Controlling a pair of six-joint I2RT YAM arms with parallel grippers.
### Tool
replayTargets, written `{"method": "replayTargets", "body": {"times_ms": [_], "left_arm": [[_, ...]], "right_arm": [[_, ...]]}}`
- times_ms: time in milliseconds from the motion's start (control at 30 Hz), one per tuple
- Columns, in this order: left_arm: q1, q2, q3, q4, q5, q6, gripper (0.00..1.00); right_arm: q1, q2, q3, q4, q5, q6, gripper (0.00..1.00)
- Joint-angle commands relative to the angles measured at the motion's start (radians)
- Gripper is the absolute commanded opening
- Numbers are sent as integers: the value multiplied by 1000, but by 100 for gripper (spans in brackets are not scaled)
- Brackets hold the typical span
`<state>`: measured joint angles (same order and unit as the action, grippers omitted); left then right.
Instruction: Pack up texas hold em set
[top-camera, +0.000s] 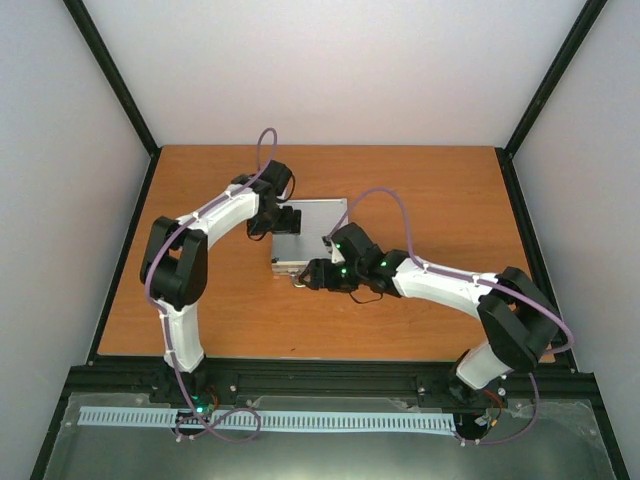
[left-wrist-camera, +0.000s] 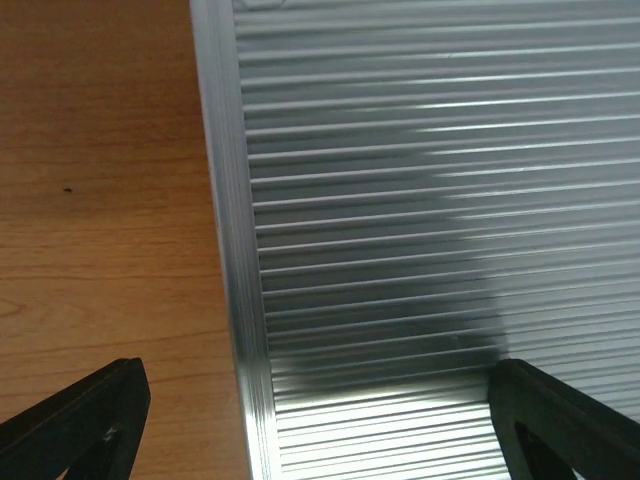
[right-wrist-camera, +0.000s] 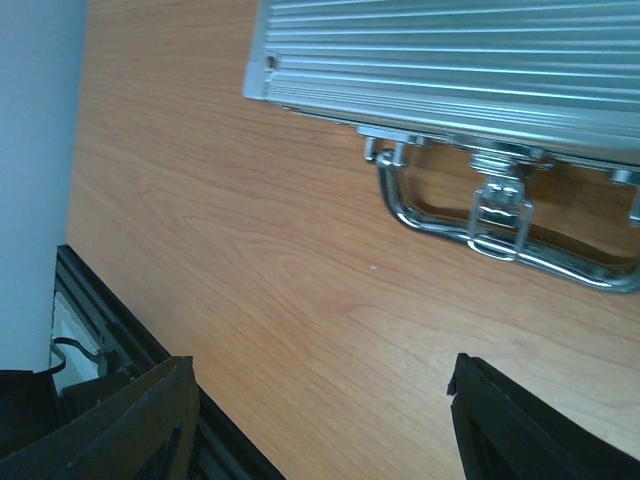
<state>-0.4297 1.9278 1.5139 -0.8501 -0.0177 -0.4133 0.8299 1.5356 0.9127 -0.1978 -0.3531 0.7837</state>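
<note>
The silver aluminium case (top-camera: 312, 228) lies shut and flat on the wooden table. Its ribbed lid (left-wrist-camera: 400, 200) fills the left wrist view, and its front side (right-wrist-camera: 450, 60) shows in the right wrist view with a chrome handle (right-wrist-camera: 425, 220) and a latch (right-wrist-camera: 497, 208). My left gripper (top-camera: 291, 220) is open and empty over the lid's left edge (left-wrist-camera: 318, 385). My right gripper (top-camera: 303, 277) is open and empty just in front of the handle (right-wrist-camera: 322, 370). The card deck, chips, triangle and discs are out of view.
The wooden table (top-camera: 430, 190) is bounded by a black frame rail (top-camera: 330, 375) at the near edge, which also shows in the right wrist view (right-wrist-camera: 110, 310). White walls stand on the left, right and back sides.
</note>
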Motion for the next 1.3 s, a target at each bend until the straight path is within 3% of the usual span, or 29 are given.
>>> {"method": "replayTargets", "body": {"times_ms": [0, 500, 900, 1033, 1267], "left_arm": [[-11, 29, -7, -7, -26, 7, 95], [-9, 42, -94, 28, -19, 0, 90], [-1, 43, -86, 24, -6, -1, 90], [3, 42, -88, 25, -4, 0, 90], [11, 46, -89, 28, 1, 4, 90]], "right_arm": [[40, 37, 2, 116, 31, 62, 70], [102, 146, -23, 179, 84, 148, 68], [102, 204, 30, 123, 197, 215, 68], [101, 206, 37, 114, 222, 231, 57], [101, 233, 51, 112, 217, 237, 50]]}}
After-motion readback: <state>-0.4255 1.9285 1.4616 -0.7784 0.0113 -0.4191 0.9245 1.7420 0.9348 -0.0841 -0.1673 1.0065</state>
